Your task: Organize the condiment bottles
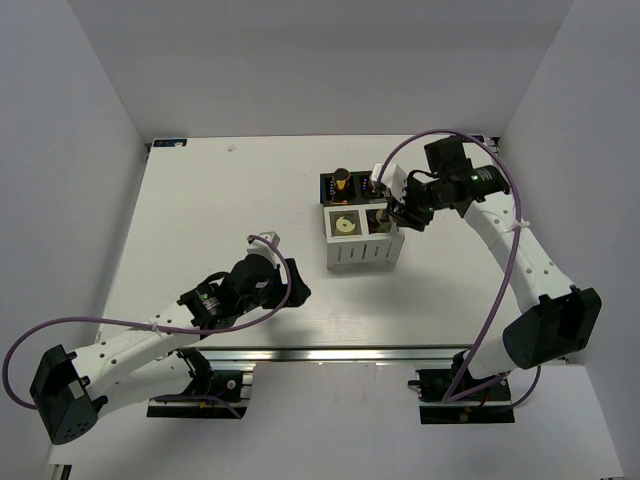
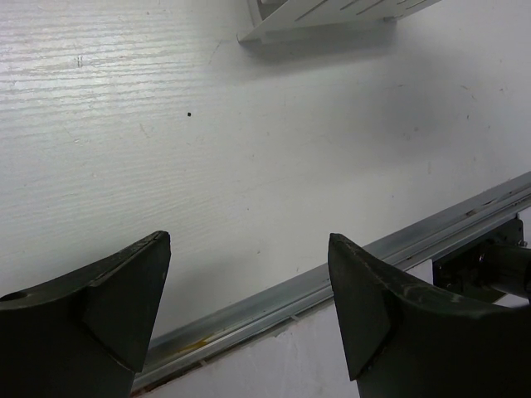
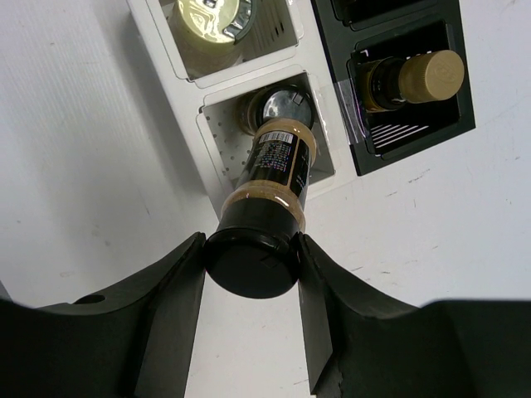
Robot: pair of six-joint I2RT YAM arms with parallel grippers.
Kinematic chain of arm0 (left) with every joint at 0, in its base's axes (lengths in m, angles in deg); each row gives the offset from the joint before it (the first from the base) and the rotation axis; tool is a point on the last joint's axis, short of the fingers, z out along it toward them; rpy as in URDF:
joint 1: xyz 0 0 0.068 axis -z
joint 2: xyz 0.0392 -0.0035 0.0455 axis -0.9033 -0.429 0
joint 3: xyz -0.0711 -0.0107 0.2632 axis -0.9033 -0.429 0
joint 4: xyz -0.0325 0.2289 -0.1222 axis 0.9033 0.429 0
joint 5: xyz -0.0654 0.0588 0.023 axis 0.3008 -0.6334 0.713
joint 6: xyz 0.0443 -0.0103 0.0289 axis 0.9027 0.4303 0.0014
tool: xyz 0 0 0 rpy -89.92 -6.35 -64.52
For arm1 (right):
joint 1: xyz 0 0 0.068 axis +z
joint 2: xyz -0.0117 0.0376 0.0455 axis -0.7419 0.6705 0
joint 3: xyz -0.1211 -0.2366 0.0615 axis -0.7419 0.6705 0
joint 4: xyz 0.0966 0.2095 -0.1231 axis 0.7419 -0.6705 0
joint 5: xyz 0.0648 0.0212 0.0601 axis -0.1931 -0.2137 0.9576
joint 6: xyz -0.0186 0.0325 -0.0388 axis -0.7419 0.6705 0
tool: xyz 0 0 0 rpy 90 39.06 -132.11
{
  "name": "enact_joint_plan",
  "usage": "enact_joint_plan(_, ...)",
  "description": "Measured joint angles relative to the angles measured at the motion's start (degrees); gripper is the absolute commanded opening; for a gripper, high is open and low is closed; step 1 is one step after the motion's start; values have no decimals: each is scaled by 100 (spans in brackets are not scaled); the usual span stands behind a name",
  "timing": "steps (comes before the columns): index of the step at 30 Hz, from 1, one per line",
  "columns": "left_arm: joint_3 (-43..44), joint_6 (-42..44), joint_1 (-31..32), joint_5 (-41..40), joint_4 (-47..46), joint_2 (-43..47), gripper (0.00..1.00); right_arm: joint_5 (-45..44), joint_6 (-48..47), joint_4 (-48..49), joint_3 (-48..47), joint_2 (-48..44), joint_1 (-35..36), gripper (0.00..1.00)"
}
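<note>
My right gripper [image 3: 251, 259] is shut on the black cap of a short brown jar [image 3: 278, 170] and holds it tilted, its base over a white compartment of the box [image 3: 217, 157]. A second dark-capped jar [image 3: 277, 106] sits in that same compartment. The cream conical bottle [image 3: 207, 18] stands in the neighbouring white compartment [image 1: 346, 225]. A tall dark bottle with a tan cap [image 3: 415, 79] stands in a black compartment [image 1: 342, 183]. In the top view my right gripper [image 1: 400, 213] is over the box's right side. My left gripper [image 2: 249, 282] is open and empty, over bare table.
The four-compartment box [image 1: 358, 258] stands at the table's middle right, white cells in front and black cells behind. Its corner shows in the left wrist view [image 2: 332, 16]. A metal rail [image 2: 348, 278] runs along the table's near edge. White walls enclose the table.
</note>
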Motion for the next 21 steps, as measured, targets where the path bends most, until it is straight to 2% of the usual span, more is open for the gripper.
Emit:
enact_joint_plan(12,-2,0,0,2,-39,4,86,-96,-380,-498,-540,22,0,0)
enact_joint_plan(21,-31,0,0,2,-44,7,86,-129,-903,-1084,-1080,411,0,0)
